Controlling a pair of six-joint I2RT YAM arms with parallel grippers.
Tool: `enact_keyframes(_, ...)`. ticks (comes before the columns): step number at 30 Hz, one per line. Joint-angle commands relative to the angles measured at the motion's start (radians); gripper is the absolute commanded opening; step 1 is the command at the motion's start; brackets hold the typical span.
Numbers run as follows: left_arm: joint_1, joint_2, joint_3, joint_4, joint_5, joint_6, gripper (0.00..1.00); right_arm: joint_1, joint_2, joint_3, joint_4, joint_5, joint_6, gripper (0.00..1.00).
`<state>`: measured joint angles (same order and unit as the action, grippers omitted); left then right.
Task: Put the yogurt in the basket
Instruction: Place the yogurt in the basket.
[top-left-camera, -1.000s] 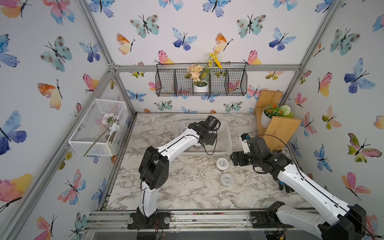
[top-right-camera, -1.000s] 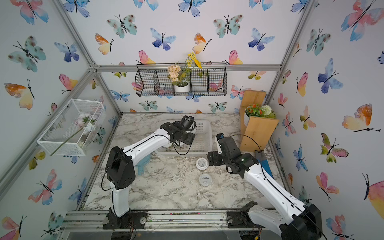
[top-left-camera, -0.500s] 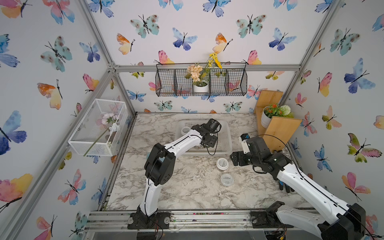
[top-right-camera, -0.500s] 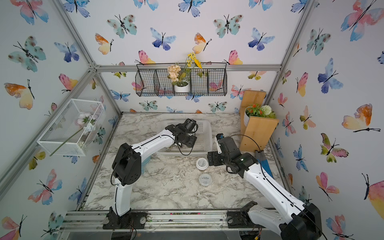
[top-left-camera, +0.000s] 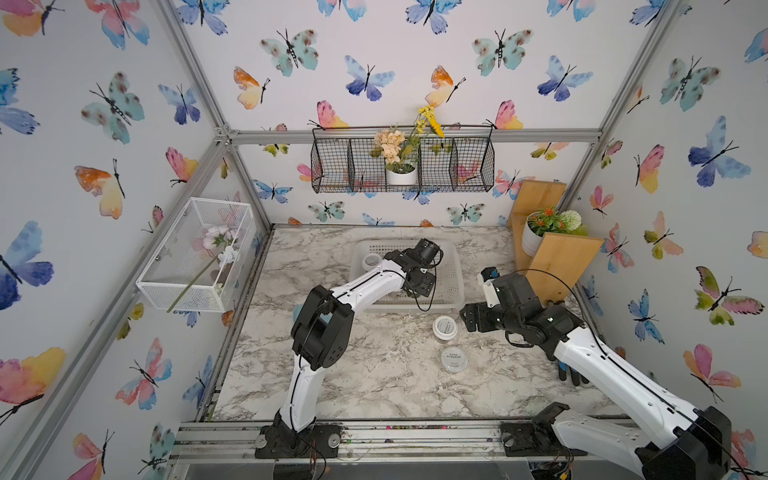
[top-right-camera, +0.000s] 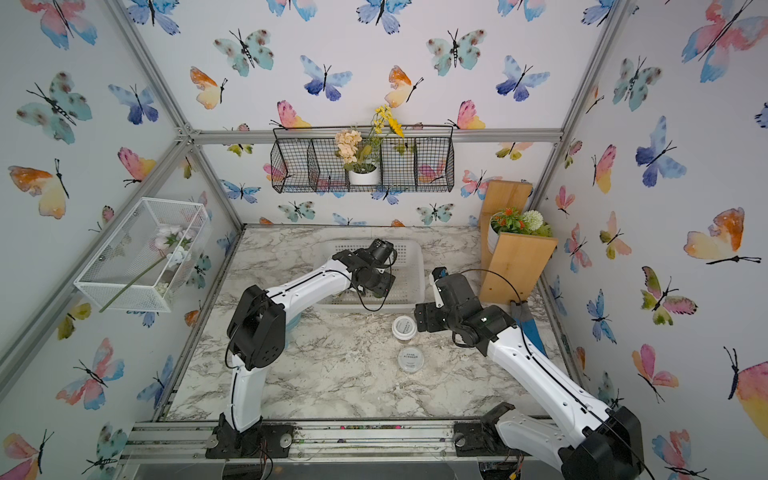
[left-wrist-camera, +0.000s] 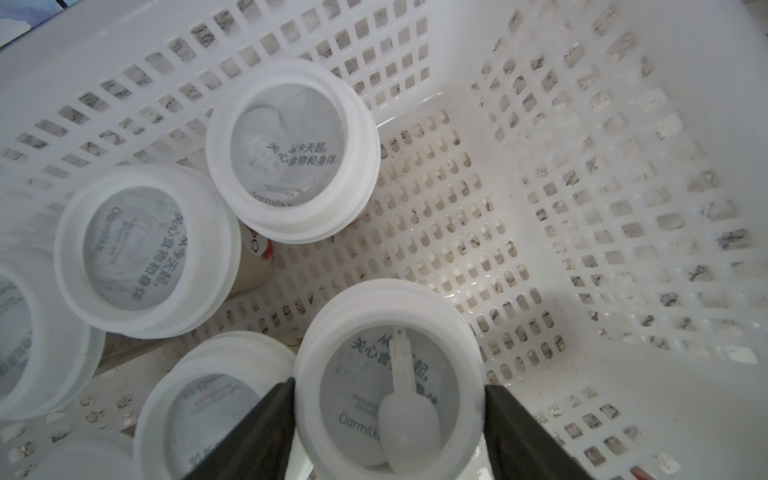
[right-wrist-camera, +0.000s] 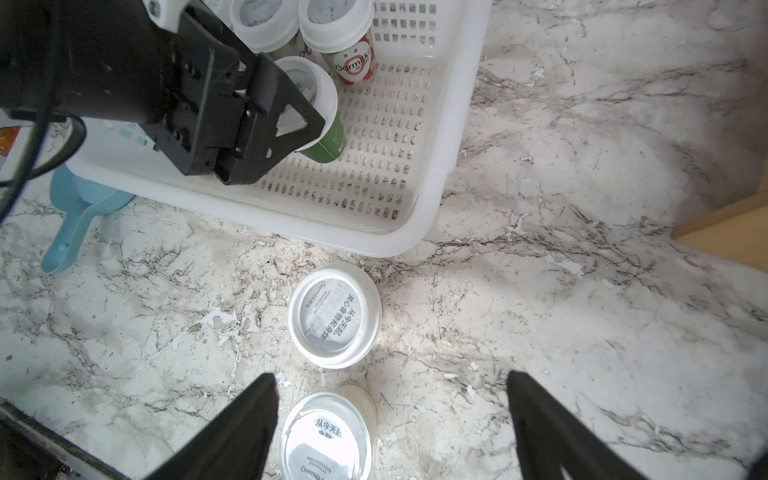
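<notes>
Left hand (left-wrist-camera: 388, 384) in the basket (left-wrist-camera: 623, 166) at a green cup (right-wrist-camera: 328, 145); right hand (right-wrist-camera: 390, 376) spread above the counter (right-wrist-camera: 582, 291).
The left hand's fingers (left-wrist-camera: 257, 415) lie against opposite sides of that cup's white lid rim, but whether they press it cannot be told. The cup stands in the basket, with other cups (left-wrist-camera: 291, 149) close beside it. The right hand's fingers are wide apart and hold nothing. They hang over a flat-lidded cup (right-wrist-camera: 326, 436). A white-rimmed cup (right-wrist-camera: 334, 316) stands just beyond, between it and the basket's near wall. Both stand on the counter, outside the basket.
</notes>
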<state>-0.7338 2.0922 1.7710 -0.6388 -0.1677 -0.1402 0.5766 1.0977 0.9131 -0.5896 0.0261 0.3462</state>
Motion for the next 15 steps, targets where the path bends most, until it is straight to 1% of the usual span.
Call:
enact_keyframes(1, 0.004, 0.017, 0.031, 0.006, 0.051, 0.005, 0.75, -0.001, 0.007, -0.010, 0.011, -0.006, -0.012, 0.89)
enact_keyframes(9, 0.004, 0.025, 0.039, 0.017, 0.060, 0.000, 0.78, -0.001, 0.008, -0.010, 0.011, -0.006, -0.012, 0.89)
enact_keyframes(15, 0.004, 0.029, 0.044, 0.025, 0.066, -0.001, 0.77, -0.001, 0.009, -0.010, 0.011, -0.003, -0.012, 0.89)
